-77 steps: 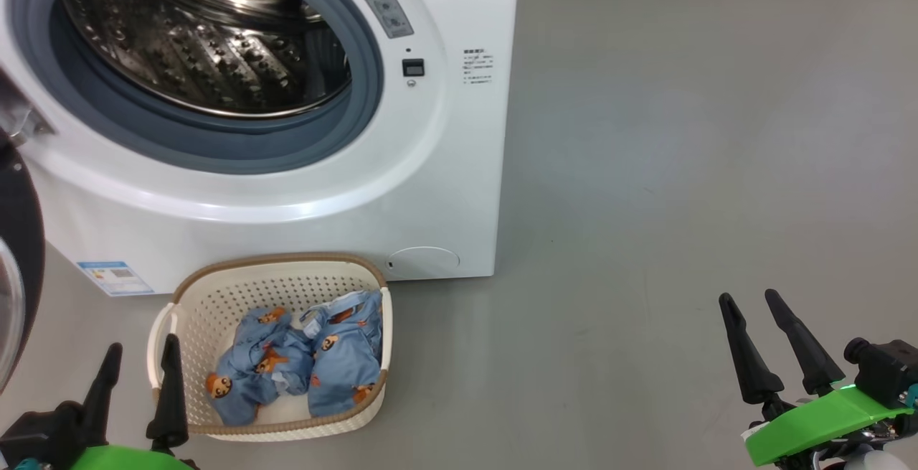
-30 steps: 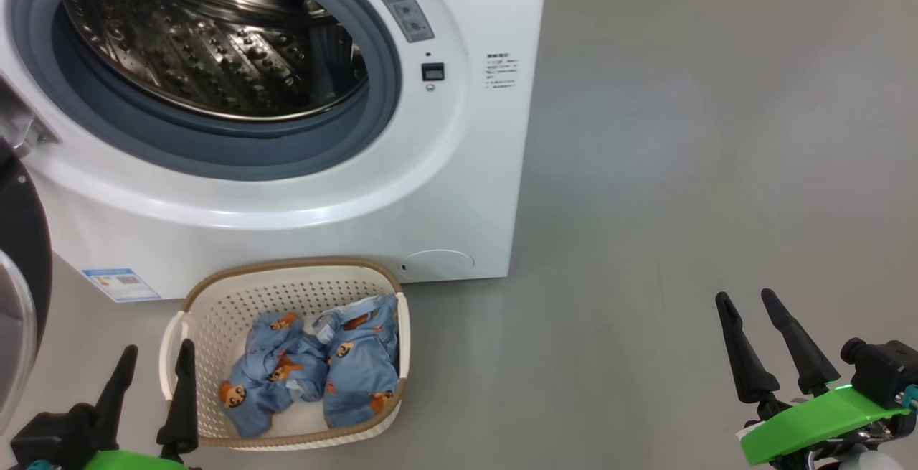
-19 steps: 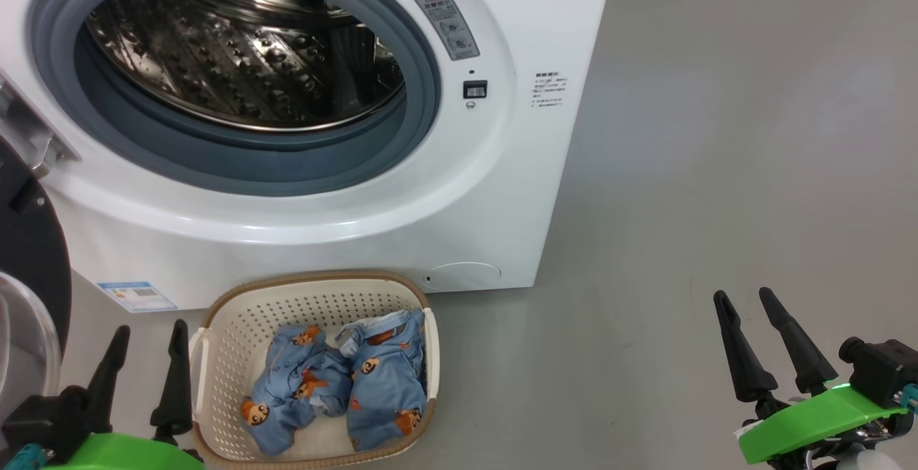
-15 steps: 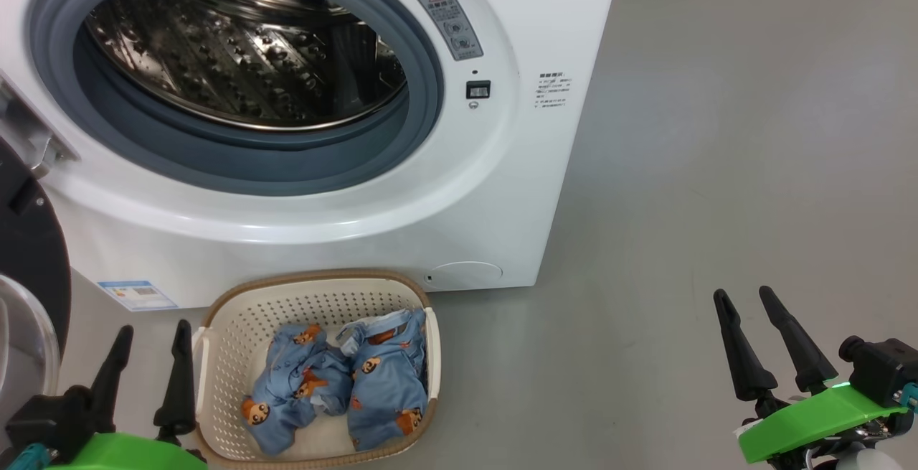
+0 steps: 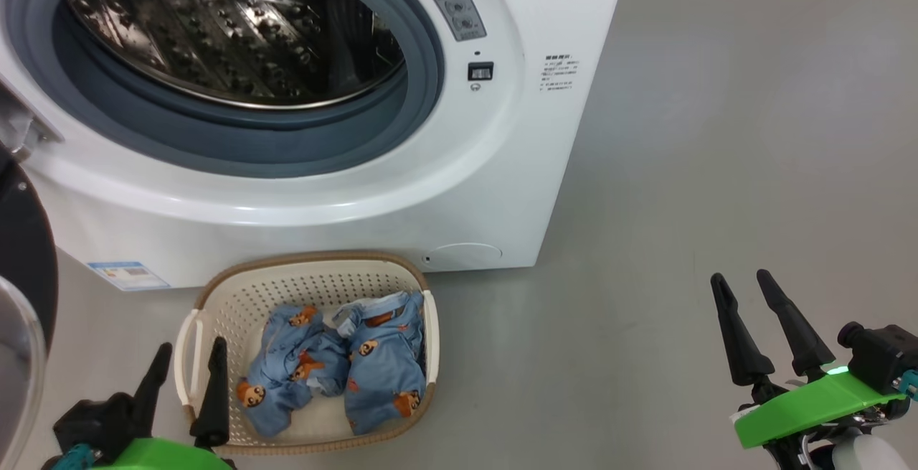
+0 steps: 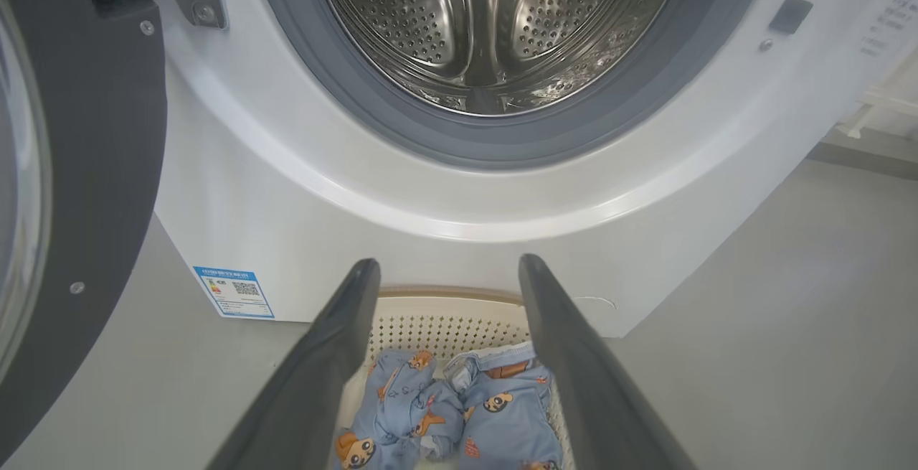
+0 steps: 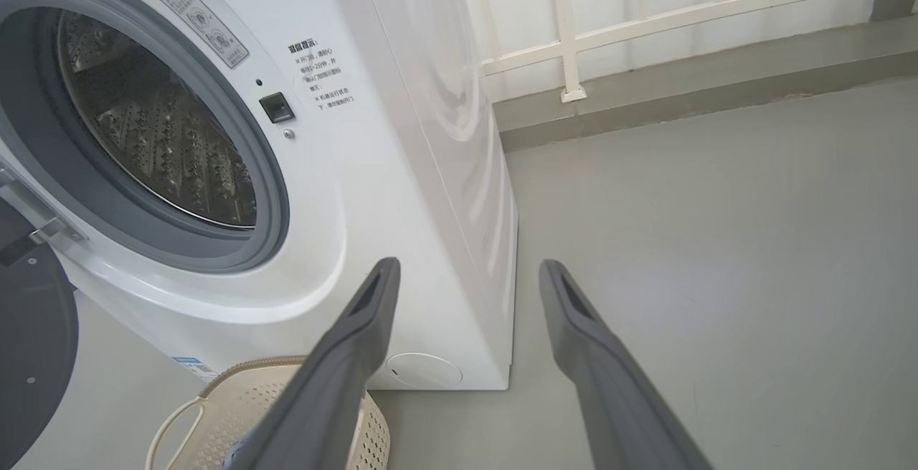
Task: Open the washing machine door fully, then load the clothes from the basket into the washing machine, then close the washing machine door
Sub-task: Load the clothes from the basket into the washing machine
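The white washing machine (image 5: pixel 459 190) stands with its steel drum (image 5: pixel 229 32) exposed. Its door (image 5: pixel 25 255), black-rimmed with a glass bowl, is swung open at the far left. On the floor just in front sits the cream basket (image 5: pixel 237 290), holding two light-blue bear-print clothes (image 5: pixel 344 377). My left gripper (image 5: pixel 191 344) is open at the basket's near-left corner, one finger over the rim. In the left wrist view, the left gripper (image 6: pixel 448 263) frames the clothes (image 6: pixel 459 405) below. My right gripper (image 5: pixel 739 275) is open and empty over bare floor, far right of the basket.
Grey floor (image 5: pixel 717 133) stretches to the right of the machine. A blue label sticker (image 5: pixel 129 275) marks the machine's lower left front. Behind the machine run a white railing (image 7: pixel 645 25) and a low kerb (image 7: pixel 681 90).
The head view has shifted. My left gripper has moved right, from beside the basket's left handle to over its left rim. The right gripper keeps its place and both stay open.
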Tool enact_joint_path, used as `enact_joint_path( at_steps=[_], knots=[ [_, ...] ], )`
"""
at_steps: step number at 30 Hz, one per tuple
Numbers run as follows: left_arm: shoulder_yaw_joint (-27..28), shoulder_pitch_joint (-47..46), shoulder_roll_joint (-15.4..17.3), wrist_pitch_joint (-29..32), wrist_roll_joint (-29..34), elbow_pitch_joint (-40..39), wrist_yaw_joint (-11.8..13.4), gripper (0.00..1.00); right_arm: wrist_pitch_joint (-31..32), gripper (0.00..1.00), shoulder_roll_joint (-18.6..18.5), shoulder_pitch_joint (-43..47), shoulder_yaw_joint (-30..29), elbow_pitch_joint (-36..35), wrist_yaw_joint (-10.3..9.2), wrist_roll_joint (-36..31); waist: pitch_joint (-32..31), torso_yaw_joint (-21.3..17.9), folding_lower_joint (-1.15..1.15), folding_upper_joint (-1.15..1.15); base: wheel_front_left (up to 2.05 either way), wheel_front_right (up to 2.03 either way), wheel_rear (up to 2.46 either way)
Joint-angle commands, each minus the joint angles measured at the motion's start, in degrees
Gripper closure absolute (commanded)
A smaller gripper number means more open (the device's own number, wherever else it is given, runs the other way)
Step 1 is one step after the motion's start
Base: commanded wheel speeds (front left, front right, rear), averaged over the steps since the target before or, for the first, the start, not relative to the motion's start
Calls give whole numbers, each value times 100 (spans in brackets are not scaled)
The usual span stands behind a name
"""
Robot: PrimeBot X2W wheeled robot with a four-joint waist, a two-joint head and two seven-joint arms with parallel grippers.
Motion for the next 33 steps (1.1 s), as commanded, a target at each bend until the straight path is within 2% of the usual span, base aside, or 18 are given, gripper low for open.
enact_joint_path(
  at_steps=[1,7,33],
  knots=[
    [165,-262,91,-32,-9,-46,-14,0,-69,0,-46,-154,98,-156,9,-79,105,-27,0,0,0,0,0],
    [31,-509,6,-32,-110,413,-14,0,-69,0,-16,-283,104,-191,9,-93,402,-77,0,0,0,0,0],
    [-1390,-2861,368,-32,-367,3211,-14,0,-69,0,175,-1172,270,-177,9,-153,2120,-144,0,0,0,0,0]
  ],
)
